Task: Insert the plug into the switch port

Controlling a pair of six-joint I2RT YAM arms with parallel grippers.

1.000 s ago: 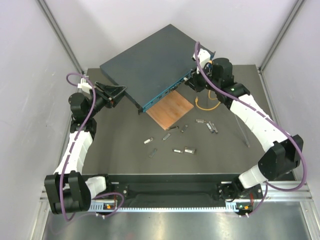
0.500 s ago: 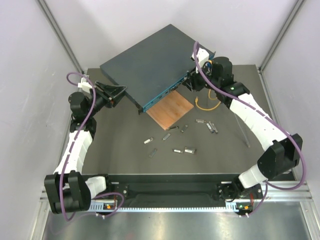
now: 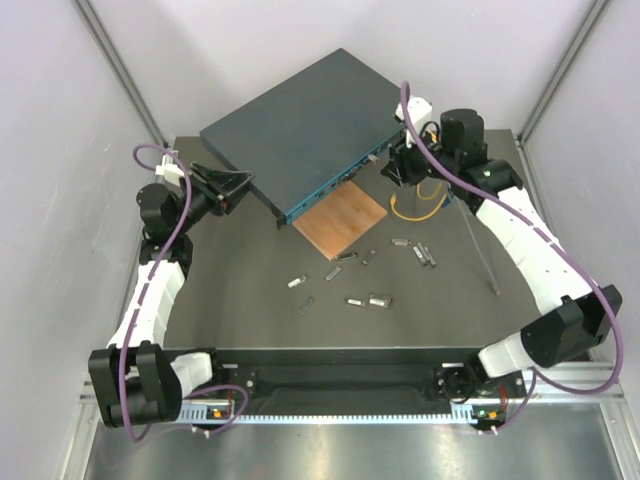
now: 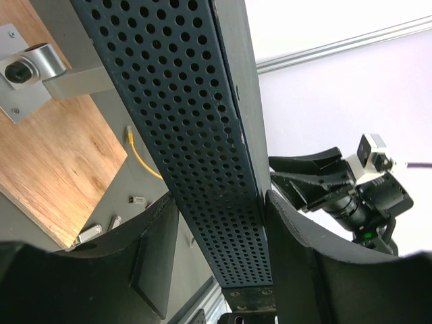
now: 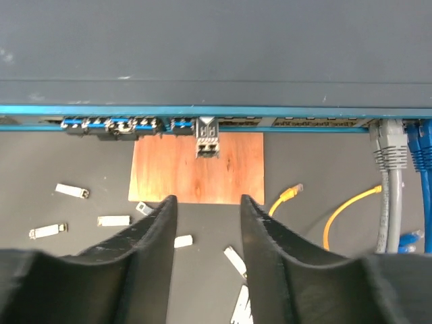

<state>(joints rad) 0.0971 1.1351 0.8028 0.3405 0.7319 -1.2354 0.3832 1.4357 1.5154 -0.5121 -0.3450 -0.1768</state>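
While the left end effector point(image 4: 219, 229) clamps the switch point(image 3: 300, 125) edge-on, the right end effector point(image 5: 206, 223) gapes before the plug point(image 5: 207, 138).

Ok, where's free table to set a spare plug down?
Bare table lies front-left, between the left arm and the scattered plugs, and along the near edge. Crowded mid-table: plugs, wooden square, yellow cable by the switch.

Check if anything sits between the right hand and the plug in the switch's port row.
Nothing visible does. The right hand, open, faces the plug straight on, with only air between them. The wooden square lies lower, on the table, under that line. The grey cables hang from the switch well off to one side.
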